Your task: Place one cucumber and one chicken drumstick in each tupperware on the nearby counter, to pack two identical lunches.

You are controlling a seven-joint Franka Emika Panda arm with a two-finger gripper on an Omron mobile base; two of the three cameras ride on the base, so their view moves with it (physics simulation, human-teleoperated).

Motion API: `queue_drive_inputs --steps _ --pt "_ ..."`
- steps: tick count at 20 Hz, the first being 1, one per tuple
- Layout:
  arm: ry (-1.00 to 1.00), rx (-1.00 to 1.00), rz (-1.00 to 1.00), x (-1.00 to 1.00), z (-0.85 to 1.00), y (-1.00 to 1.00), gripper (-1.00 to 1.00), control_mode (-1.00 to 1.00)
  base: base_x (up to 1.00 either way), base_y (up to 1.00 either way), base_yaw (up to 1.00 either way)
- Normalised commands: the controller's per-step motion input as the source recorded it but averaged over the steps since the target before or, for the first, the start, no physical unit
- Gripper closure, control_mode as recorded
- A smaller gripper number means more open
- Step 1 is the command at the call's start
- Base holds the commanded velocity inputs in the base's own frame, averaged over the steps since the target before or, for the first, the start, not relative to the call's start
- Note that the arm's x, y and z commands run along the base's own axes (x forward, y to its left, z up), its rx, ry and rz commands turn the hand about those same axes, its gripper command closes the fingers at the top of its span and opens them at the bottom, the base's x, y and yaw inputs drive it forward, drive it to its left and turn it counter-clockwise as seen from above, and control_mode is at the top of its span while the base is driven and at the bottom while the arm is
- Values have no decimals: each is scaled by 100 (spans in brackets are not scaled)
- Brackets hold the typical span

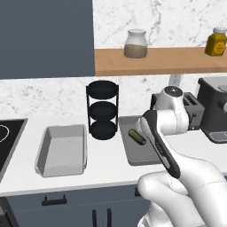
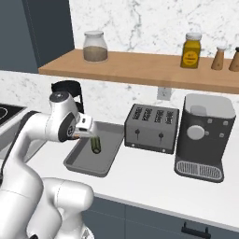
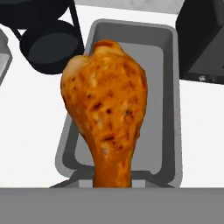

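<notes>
Two grey tupperware trays sit on the white counter (image 1: 106, 162). The left tupperware (image 1: 46, 153) holds nothing. In the right tupperware (image 1: 133, 157) (image 2: 77, 161) (image 3: 170, 87) lies a green cucumber (image 1: 137, 136) (image 2: 96, 144). My gripper (image 2: 87, 135) hangs just above this tray, shut on the narrow end of a browned chicken drumstick (image 3: 105, 105). In the hand view the drumstick's thick end points away from the hand over the tray floor and hides the cucumber.
A black tiered rack (image 1: 102, 111) (image 3: 48, 43) stands between the two trays. Right of the trays are a toaster (image 2: 151, 127) and a coffee machine (image 2: 205, 137). A black stovetop (image 1: 6, 133) lies far left. Jars stand on the wooden shelf (image 1: 159, 62) above.
</notes>
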Motion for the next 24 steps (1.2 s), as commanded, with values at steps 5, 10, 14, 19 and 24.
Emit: queue_drive_inputs --steps 5,10,14,19,24 --pt "0 -3 2 19 -38 0 100 -100 0 0 0" --pt "0 -3 15 25 -36 0 100 -100 0 0 0" --pt "0 0 20 14 -39 -3 100 -100 0 0 0" --pt "0 -4 10 11 -14 4 100 -100 0 0 0" --pt "2 -10 0 21 -6 16 100 -100 0 0 0"
